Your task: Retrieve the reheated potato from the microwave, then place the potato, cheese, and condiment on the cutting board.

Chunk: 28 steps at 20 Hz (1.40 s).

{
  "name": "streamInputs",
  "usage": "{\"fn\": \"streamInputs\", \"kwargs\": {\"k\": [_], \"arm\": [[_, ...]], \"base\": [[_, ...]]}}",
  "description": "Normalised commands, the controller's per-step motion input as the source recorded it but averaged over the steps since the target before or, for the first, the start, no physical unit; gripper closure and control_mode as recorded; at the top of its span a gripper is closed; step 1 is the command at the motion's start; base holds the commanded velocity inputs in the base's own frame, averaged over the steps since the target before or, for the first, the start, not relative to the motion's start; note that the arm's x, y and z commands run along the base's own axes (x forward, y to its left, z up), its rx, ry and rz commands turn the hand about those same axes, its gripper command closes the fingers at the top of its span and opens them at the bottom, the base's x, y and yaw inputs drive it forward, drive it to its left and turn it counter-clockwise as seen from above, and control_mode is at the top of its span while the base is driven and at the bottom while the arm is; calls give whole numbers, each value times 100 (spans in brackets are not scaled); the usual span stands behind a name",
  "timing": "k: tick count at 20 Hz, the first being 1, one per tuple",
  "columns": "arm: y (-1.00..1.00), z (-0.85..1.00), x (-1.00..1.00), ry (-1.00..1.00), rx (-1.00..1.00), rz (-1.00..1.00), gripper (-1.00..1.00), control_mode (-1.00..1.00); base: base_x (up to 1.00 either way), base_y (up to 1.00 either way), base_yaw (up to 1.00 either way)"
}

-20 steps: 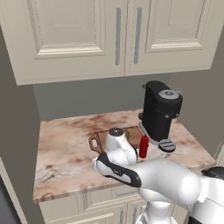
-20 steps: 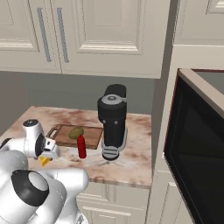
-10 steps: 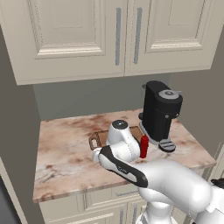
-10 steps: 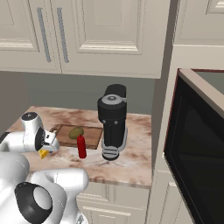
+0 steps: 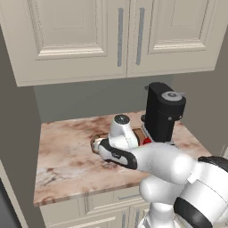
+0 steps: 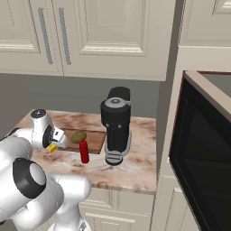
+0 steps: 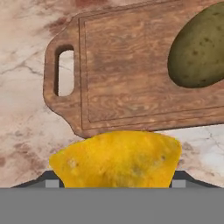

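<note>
My gripper [image 6: 55, 140] is shut on the cheese [image 6: 53, 148], a yellow wedge hanging just off the handle end of the cutting board [image 6: 92, 140]. In the hand view the cheese [image 7: 116, 159] sits at the bottom between my fingertips, over the marble just short of the cutting board [image 7: 127, 74] and its pierced handle. The potato [image 6: 79, 136] lies on the board, and in the hand view the potato [image 7: 199, 50] is at the upper right. The condiment [image 6: 84, 151], a red bottle, stands upright on the counter in front of the board. The microwave [image 6: 203, 171] is at the right.
A black coffee machine [image 6: 116, 124] stands right of the board, close to the red bottle. Cream wall cabinets [image 5: 120, 35] hang above the marble counter [image 5: 62, 151]. A grey wall closes off the counter's left end.
My hand has carried the cheese up and toward the handle end of the cutting board. The potato, bottle and board have stayed put.
</note>
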Motion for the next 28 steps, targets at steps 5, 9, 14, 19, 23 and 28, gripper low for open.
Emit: {"fn": "streamInputs", "kwargs": {"k": [5,9,14,19,23,28], "arm": [[4,3,63,0,0,-10,100,-100],[13,0,53,0,0,-8,100,-100],[16,-7,43,0,0,-6,100,-100],[4,-23,28,0,0,-7,100,-100],[0,-43,9,0,0,-6,100,-100],[0,-31,4,0,0,-5,100,-100]], "base": [[0,0,0],[0,0,0],[0,0,0],[0,0,0],[0,0,0],[0,0,0]]}}
